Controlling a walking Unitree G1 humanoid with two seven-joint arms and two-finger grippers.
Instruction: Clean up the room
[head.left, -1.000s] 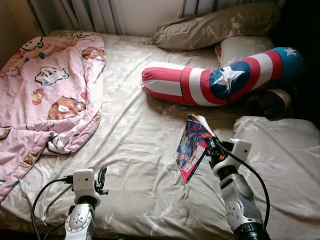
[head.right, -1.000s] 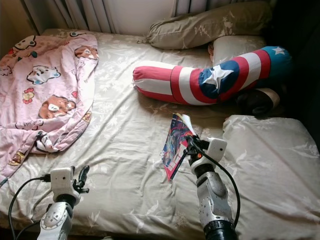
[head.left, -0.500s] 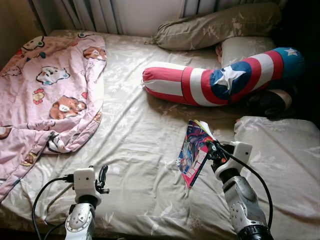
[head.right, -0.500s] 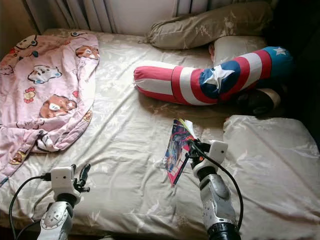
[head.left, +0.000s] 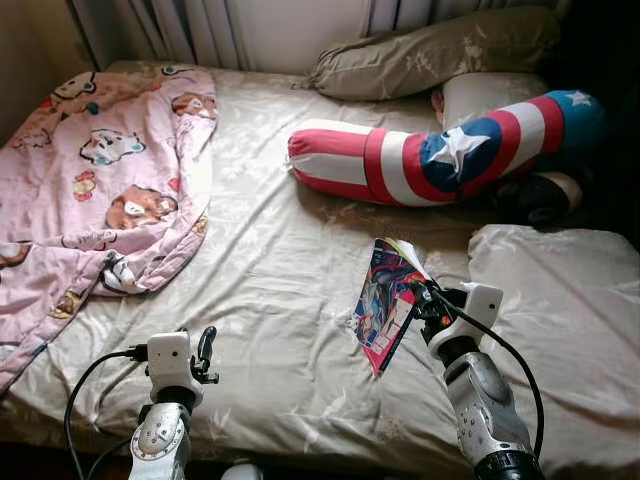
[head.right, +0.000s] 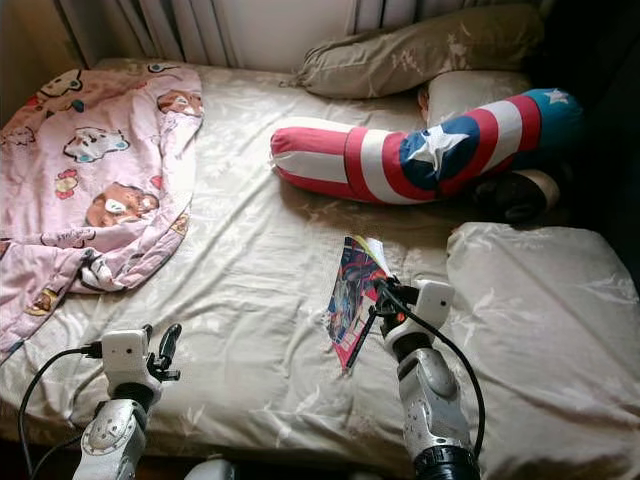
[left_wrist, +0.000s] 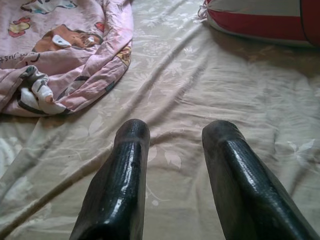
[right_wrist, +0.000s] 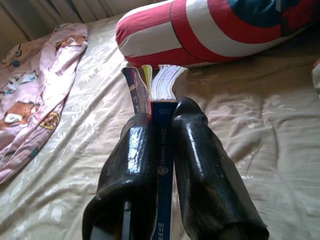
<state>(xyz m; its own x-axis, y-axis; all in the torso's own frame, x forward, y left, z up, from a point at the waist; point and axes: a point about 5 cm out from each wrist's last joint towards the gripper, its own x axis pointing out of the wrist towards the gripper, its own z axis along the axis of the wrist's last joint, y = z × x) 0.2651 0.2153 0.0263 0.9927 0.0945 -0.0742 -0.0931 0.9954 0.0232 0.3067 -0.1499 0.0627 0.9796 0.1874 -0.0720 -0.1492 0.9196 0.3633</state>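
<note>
A thin comic book (head.left: 385, 303) is held edge-on above the beige bedsheet (head.left: 270, 300) by the right gripper (right_wrist: 161, 125), whose two black fingers are clamped narrowly on its spine, near the right side of the bed and just this side of the stars-and-stripes bolster (head.left: 440, 160). The grip is taken only at the spine, so the loose pages, already fanned at the far end, could be splayed or creased, and the book could be slid out of the pinch if the arm is swung quickly; a drop would be onto soft bedding, so little harm is judged likely. On the spine, the number "205" can be read in the right wrist view, with lettering below it that looks like "GUMPAK STAR" but is too small to be confirmed; the cover art is bright and its title cannot be read. The left gripper (left_wrist: 175, 165) is held low at the near left with its fingers parted and nothing between them, short of the pink cartoon-print blanket (head.left: 90, 190) at the far left.
</note>
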